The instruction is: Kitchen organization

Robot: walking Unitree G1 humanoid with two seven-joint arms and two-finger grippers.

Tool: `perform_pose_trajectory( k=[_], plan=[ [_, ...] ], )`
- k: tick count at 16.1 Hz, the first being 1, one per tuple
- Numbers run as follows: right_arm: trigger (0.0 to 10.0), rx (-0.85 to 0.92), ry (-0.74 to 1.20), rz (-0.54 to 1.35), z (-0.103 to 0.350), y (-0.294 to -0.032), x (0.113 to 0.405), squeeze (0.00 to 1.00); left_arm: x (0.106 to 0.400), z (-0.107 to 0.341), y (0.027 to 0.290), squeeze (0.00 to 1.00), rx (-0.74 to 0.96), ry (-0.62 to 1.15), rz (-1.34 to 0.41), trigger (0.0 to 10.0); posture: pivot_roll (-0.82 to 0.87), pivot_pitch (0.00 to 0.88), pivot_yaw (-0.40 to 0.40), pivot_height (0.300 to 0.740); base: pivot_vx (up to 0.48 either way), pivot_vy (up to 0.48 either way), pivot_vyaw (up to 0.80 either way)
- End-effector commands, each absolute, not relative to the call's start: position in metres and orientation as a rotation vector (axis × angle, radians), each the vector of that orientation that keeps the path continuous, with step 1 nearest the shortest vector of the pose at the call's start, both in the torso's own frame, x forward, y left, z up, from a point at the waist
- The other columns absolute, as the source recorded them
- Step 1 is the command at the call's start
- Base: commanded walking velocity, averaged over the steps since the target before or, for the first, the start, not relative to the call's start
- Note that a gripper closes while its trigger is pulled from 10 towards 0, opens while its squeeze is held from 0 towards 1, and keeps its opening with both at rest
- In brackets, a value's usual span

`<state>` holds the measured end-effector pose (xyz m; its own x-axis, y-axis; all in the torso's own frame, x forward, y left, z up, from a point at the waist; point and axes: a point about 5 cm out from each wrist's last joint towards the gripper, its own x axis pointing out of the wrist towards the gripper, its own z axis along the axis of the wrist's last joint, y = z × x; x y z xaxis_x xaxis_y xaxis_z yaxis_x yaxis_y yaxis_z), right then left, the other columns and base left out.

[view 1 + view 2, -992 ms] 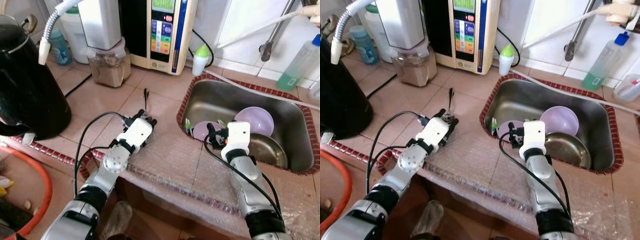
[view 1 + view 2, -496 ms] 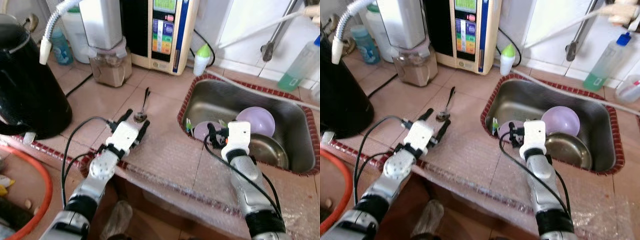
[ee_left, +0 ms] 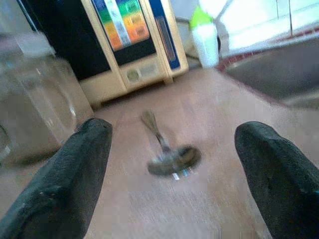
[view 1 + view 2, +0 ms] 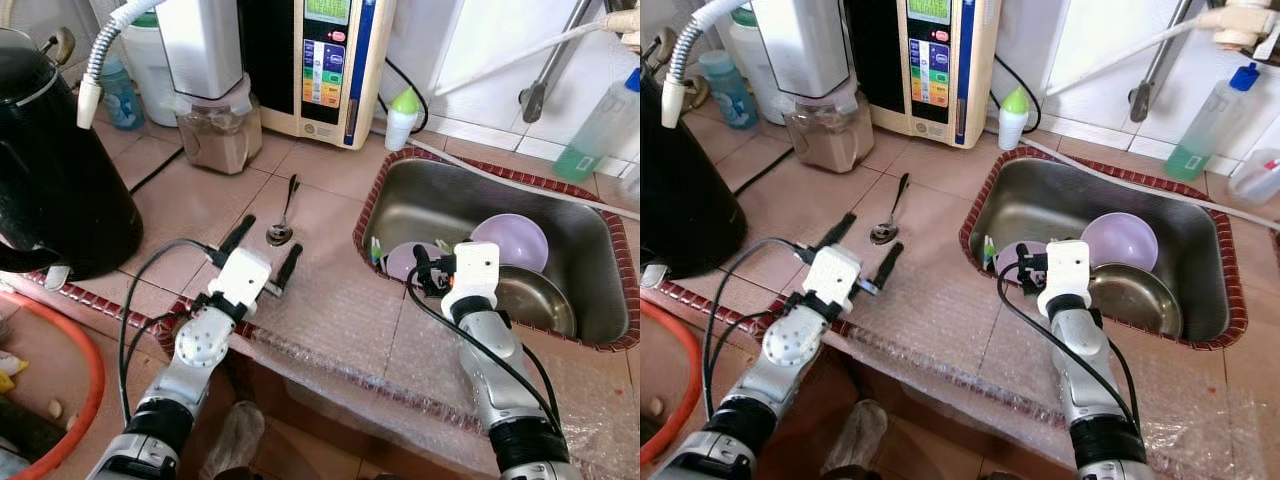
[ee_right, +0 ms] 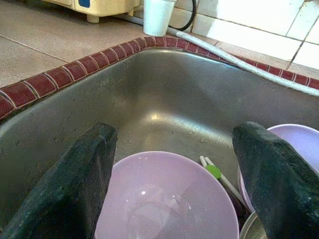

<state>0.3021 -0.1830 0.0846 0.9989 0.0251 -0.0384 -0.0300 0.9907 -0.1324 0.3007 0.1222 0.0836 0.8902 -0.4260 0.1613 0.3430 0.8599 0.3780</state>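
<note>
Our left gripper [image 4: 262, 253] has drawn back from the spoon [image 4: 282, 222], fingers spread wide and empty. The spoon now lies free on the tiled surface [image 4: 190, 205] beside the sink [image 4: 400, 190]. Our right gripper [image 5: 174, 174] hangs open over a purple bowl [image 5: 167, 201] in the sink, but the spoon likely comes next.

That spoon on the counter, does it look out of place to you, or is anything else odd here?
Yes. The spoon lies alone on the tiled counter, while the other dishes, two lilac bowls and a steel bowl, sit in the sink. The left claw is open just short of it.
</note>
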Motion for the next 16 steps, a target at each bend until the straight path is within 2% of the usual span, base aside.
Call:
perform_pose_trajectory(
  k=[1, 2, 3, 8, 9, 10, 13, 16],
  plan=[
    [10.0, -0.128, 0.073, 0.025, 0.078, -0.183, 0.302, 0.00, 0.303, 0.080, 0.121, 1.00, 0.356, -0.211, -0.408, 10.0, -0.03, 0.035, -0.017, 0.740, 0.000, 0.000, 0.00],
    [10.0, -0.129, 0.071, 0.025, 0.078, -0.184, 0.301, 0.00, 0.309, 0.076, 0.119, 0.26, 0.348, -0.166, -0.392, 10.0, -0.03, 0.036, -0.018, 0.740, 0.000, 0.000, 0.00],
    [10.0, -0.129, 0.071, 0.025, 0.079, -0.184, 0.300, 0.00, 0.313, 0.074, 0.119, 0.00, 0.344, -0.141, -0.376, 10.0, -0.04, 0.036, -0.021, 0.740, 0.000, 0.000, 0.00],
    [10.0, -0.135, 0.071, 0.029, 0.080, -0.185, 0.298, 0.00, 0.323, 0.068, 0.113, 0.00, 0.291, -0.052, -0.366, 10.0, -0.07, 0.042, -0.029, 0.740, 0.000, 0.000, 0.00],
    [10.0, -0.138, 0.069, 0.029, 0.081, -0.185, 0.298, 0.00, 0.325, 0.068, 0.112, 0.00, 0.273, -0.037, -0.370, 1.4, -0.07, 0.042, -0.029, 0.740, 0.000, 0.000, 0.00],
    [10.0, -0.141, 0.067, 0.027, 0.082, -0.186, 0.299, 0.00, 0.327, 0.067, 0.111, 0.00, 0.258, -0.015, -0.374, 0.0, -0.08, 0.041, -0.028, 0.740, 0.000, 0.000, 0.00],
    [10.0, -0.140, 0.065, 0.023, 0.083, -0.187, 0.299, 0.00, 0.332, 0.061, 0.110, 0.00, 0.200, 0.104, -0.410, 0.0, -0.08, 0.040, -0.020, 0.740, 0.000, 0.000, 0.00],
    [10.0, -0.133, 0.067, 0.028, 0.082, -0.184, 0.299, 0.00, 0.335, 0.061, 0.111, 0.00, 0.185, 0.146, -0.430, 0.0, -0.08, 0.040, -0.020, 0.740, 0.000, 0.000, 0.00]
  ],
)
